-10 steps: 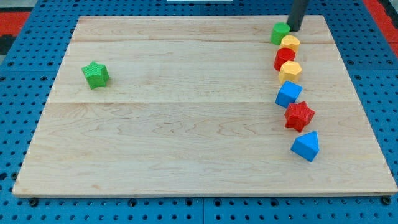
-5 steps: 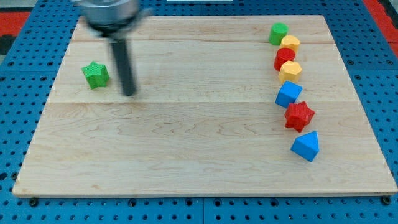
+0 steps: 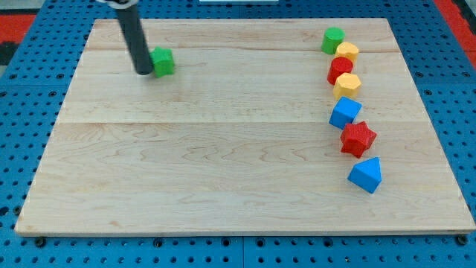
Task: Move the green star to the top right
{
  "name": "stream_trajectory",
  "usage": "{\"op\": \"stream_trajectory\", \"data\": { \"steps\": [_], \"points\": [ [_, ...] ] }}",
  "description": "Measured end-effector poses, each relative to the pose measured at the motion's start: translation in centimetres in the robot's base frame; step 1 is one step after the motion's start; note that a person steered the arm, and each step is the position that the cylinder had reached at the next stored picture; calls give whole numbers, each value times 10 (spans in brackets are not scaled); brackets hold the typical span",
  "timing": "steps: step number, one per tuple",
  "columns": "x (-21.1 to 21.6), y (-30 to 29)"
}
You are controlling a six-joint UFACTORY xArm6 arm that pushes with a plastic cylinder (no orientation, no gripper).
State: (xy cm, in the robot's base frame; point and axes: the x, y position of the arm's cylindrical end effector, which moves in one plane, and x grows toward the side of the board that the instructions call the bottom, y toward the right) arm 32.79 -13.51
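Observation:
The green star point(image 3: 162, 62) lies on the wooden board point(image 3: 223, 164) in the upper left part of the view, blurred by motion. My tip point(image 3: 143, 71) stands right against the star's left side, touching it. The rod rises from the tip toward the view's top left.
A curved line of blocks runs down the right side: a green block point(image 3: 332, 39) at the top, a yellow block point(image 3: 346, 52), a red block point(image 3: 341, 70), a yellow block point(image 3: 347, 85), a blue block point(image 3: 345, 112), a red star point(image 3: 358, 138) and a blue block point(image 3: 365, 174).
My tip went from the right-hand blocks across to the left, then to the star's left side. The green star has moved up and to the right.

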Motion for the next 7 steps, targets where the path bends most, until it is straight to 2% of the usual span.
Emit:
{"op": "stream_trajectory", "data": {
  "steps": [1, 2, 3, 4, 5, 6, 7],
  "points": [
    [-35, 37],
    [-53, 9],
    [-60, 38],
    [-59, 137],
    [-66, 198],
    [-92, 187],
    [-100, 201]
  ]
}}
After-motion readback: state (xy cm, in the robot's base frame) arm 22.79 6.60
